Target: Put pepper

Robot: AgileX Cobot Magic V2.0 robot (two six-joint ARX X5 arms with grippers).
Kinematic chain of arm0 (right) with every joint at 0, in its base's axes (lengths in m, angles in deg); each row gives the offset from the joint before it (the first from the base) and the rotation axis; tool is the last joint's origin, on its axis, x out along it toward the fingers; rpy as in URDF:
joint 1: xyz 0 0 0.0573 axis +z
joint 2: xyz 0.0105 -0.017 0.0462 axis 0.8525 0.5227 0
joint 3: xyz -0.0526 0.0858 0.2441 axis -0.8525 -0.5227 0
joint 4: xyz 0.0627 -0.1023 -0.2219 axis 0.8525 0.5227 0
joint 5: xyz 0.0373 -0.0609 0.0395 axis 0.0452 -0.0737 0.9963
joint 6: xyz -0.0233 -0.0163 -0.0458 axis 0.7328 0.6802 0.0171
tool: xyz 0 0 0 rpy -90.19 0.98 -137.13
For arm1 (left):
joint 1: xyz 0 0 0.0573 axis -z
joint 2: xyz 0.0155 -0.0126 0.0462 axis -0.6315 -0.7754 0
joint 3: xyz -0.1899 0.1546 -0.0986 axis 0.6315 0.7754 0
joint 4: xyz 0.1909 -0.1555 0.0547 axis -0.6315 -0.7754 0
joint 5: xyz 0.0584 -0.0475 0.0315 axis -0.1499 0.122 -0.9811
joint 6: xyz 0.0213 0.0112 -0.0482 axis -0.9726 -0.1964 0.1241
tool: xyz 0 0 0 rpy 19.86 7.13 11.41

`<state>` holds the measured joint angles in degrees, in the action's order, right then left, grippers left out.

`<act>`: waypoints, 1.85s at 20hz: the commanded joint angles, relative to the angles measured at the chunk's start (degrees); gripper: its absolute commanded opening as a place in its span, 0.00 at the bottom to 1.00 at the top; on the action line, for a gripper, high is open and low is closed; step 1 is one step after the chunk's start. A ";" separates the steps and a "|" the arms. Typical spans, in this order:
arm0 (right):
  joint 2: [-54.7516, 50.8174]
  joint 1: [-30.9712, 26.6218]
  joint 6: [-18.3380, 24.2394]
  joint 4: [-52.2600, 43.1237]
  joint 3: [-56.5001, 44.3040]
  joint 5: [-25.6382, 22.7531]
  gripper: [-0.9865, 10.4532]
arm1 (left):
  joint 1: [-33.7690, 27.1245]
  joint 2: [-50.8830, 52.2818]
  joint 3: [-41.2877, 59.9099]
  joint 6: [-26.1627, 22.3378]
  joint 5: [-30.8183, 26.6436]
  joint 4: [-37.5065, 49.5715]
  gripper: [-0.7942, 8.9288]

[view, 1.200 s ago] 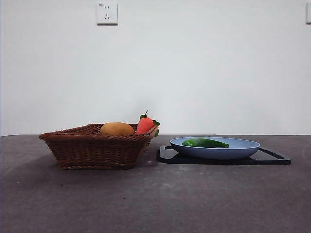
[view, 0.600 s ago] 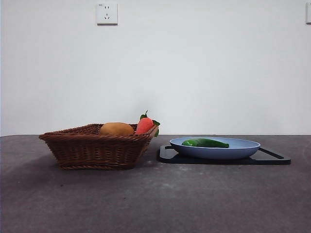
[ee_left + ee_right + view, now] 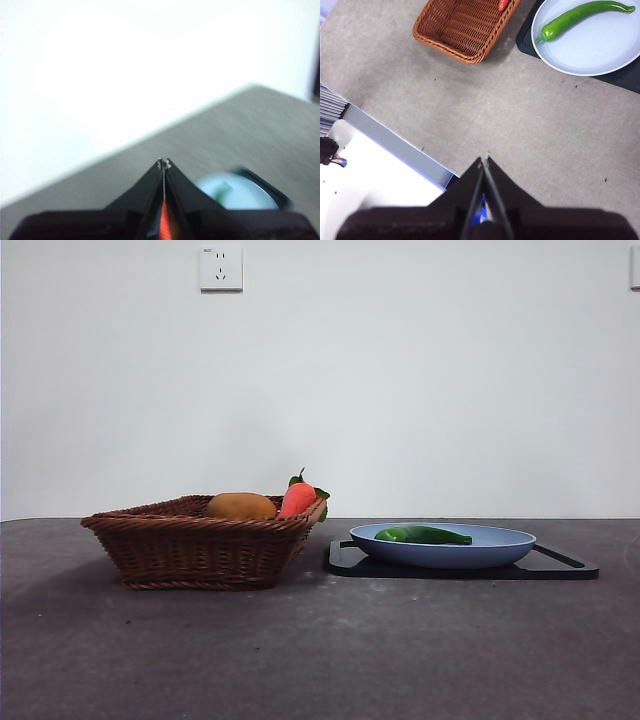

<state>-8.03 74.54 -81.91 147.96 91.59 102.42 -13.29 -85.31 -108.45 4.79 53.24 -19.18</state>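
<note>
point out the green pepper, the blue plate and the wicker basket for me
pepper (image 3: 580, 14): right wrist view, on the middle of its long green body.
blue plate (image 3: 600, 47): right wrist view, on the bare inside below the pepper.
wicker basket (image 3: 195, 552): front view, on its woven front wall.

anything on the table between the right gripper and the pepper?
No. In the right wrist view only bare grey table separates the right gripper, jaws shut, from the pepper lying on the blue plate.
</note>
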 commanded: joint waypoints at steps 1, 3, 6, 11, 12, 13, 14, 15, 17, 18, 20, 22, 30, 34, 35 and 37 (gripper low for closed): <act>0.52 0.09 0.07 0.59 1.11 -0.11 0.10 | -6.54 3.23 -0.90 -1.29 0.24 0.70 0.09; 0.52 0.09 0.07 0.59 1.11 -0.09 0.10 | -12.72 6.71 -0.04 -1.29 0.24 0.85 0.09; 0.52 0.09 0.07 0.59 1.11 -0.11 0.10 | -20.46 14.05 7.85 -1.27 0.22 6.82 0.09; 0.52 0.09 0.09 0.59 1.11 -0.11 0.10 | -27.47 31.02 35.36 -1.07 -0.07 27.65 0.09; 0.52 0.09 0.09 0.59 1.11 -0.11 0.10 | -28.17 34.27 40.44 -1.01 -0.04 29.97 0.09; 0.52 0.09 0.07 0.57 1.11 -0.11 0.10 | -28.70 37.53 45.42 -0.85 -0.04 31.80 0.09; 0.52 0.09 0.07 0.57 1.11 -0.11 0.10 | -29.03 40.52 50.10 -0.57 -0.07 32.98 0.09; 0.52 0.09 0.07 0.59 1.11 -0.11 0.10 | -29.22 43.30 54.27 -0.02 -0.07 33.66 0.09; 0.52 0.09 0.07 0.59 1.11 -0.11 0.10 | -29.77 48.26 61.66 1.03 -0.17 34.03 0.09; 0.52 0.09 0.07 0.57 1.11 -0.11 0.10 | -30.03 50.16 64.74 1.51 -0.17 33.99 0.09; 0.52 0.09 0.09 0.57 1.11 -0.11 0.10 | -30.56 53.29 70.25 3.45 -0.15 33.94 0.09; 0.52 0.09 0.07 0.57 1.11 -0.11 0.10 | -31.04 55.71 74.84 5.53 -0.15 33.77 0.09; 0.52 0.09 0.07 0.57 1.11 -0.11 0.10 | -31.23 61.48 84.63 8.24 -0.07 31.54 0.09; 0.52 0.09 0.09 0.57 1.11 -0.11 0.10 | -31.23 62.36 84.74 7.98 -0.11 25.51 0.09; 0.52 0.09 0.09 0.57 1.11 -0.11 0.10 | -31.21 63.39 84.85 7.98 -0.09 23.06 0.09; 0.52 0.09 0.07 0.57 1.11 -0.09 0.10 | -31.21 63.32 84.85 8.04 0.13 20.39 0.09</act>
<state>-8.01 74.54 -81.89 147.96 91.59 102.42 -44.28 -22.19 -24.19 12.44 53.22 0.93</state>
